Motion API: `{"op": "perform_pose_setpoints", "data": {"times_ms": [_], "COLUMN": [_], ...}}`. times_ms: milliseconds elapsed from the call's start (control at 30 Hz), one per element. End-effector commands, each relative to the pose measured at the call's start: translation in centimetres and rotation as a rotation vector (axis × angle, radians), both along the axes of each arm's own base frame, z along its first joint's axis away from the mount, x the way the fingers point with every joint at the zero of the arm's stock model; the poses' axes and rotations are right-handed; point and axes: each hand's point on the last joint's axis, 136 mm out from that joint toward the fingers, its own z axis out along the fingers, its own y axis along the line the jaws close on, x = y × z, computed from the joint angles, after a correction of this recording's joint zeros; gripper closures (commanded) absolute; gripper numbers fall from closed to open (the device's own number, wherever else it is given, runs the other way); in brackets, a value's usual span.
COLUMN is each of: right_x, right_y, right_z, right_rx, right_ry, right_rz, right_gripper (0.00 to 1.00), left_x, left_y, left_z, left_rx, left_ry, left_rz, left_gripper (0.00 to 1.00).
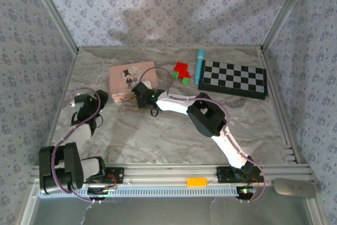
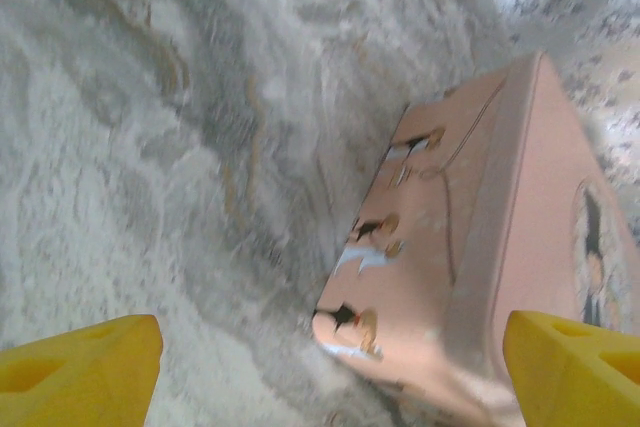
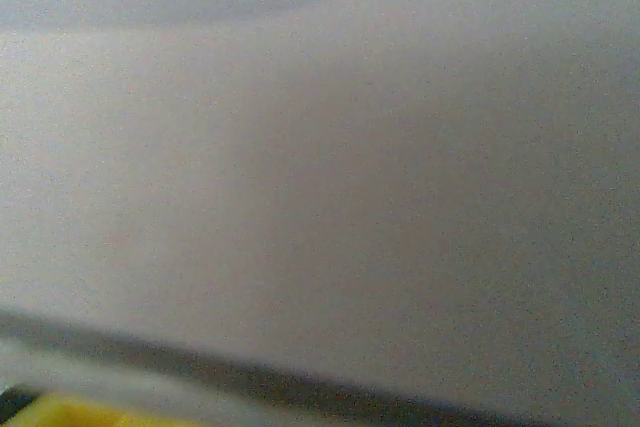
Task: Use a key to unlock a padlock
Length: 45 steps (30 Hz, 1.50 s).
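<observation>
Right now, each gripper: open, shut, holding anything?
Left gripper: open wide, holding nothing.
Right gripper: half open and closing; whether it holds anything cannot be told; it sits by the pink box, and its wrist view is blurred.

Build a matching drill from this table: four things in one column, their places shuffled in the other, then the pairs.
Things
1. pink box
2. checkered board
3. blue marker
4. orange block

Places
A. on the near rail
B. far right part of the table
C. left of centre, towards the far side
D. between the red and green blocks and the board

Pairs: 1-C, 2-B, 3-D, 4-A
</observation>
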Motion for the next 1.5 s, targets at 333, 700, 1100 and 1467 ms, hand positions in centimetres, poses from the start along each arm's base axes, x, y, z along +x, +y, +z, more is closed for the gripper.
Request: {"op": "perform_pose_setpoints", "data": {"times_ms": [333, 700, 1100, 1467], "right_x": [0.3, 0.7, 0.7, 0.5], "right_y": [0.6, 2.3, 3.1, 2.4], "right_z": [-1.3, 0.4, 3.0, 3.5], "right_rx": [0.017, 0.044, 0.105, 0.156], "right_ry": [0.013, -0.07, -0.122, -0.111], "right_rz": [0.102, 0.209, 0.229, 0.209], "right_gripper": [0.71, 0.75, 0.76, 0.77], "left_x": [7.1, 8.6, 8.3, 7.6], "left_y": [-0.5, -4.3, -7.9, -9.4], "left_z": [2.5, 0.3, 0.1, 0.3], "left_rx": [-0.017, -0.04, -0.093, -0.121], "left_ry": [-0.125, -0.096, -0.096, -0.102], "left_rz": [-0.11, -0.264, -0.33, -0.344], "left_gripper": [0.12, 0.13, 0.13, 0.14]}}
